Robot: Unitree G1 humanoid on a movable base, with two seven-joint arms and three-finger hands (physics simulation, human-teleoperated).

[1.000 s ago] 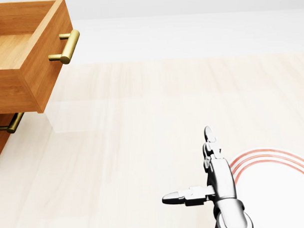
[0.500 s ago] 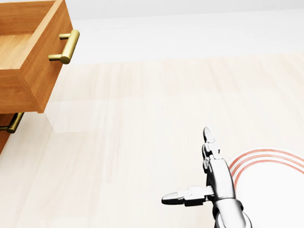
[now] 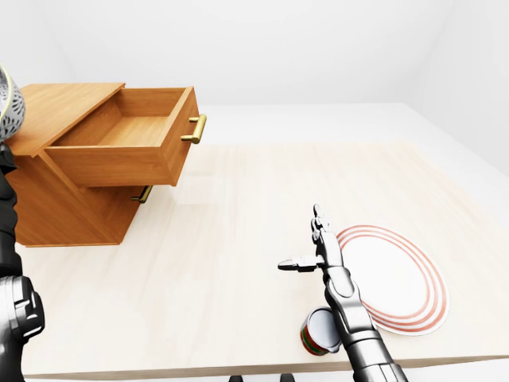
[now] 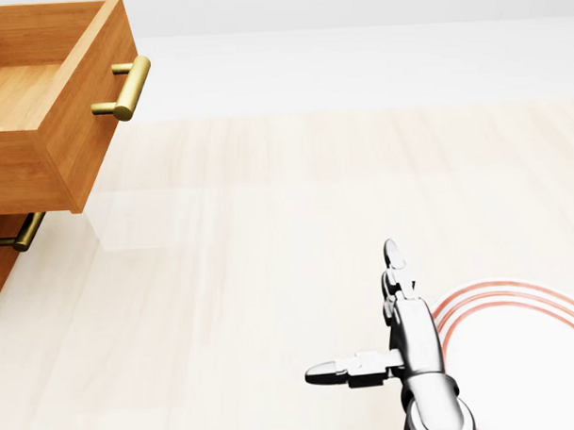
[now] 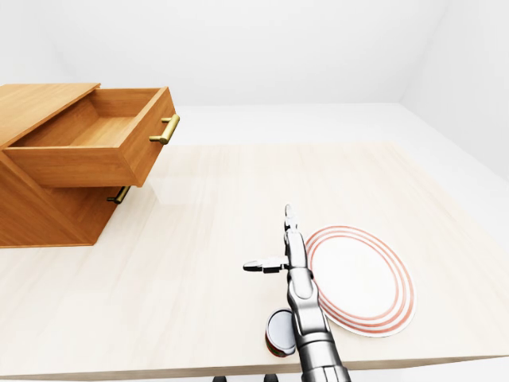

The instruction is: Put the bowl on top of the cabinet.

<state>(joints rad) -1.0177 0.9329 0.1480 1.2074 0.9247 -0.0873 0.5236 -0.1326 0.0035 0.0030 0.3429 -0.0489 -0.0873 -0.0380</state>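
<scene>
The right robot hand (image 3: pixel 324 253) hangs wide open beside the plate (image 3: pixel 391 278) (bowl (image 3: pixel 8 103) at left-eye view's left edge).

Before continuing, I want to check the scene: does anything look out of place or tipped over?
A red-and-green can stands upright at the table's bottom edge in the left-eye view, left of the plate. The cabinet's top drawer stands open.
</scene>
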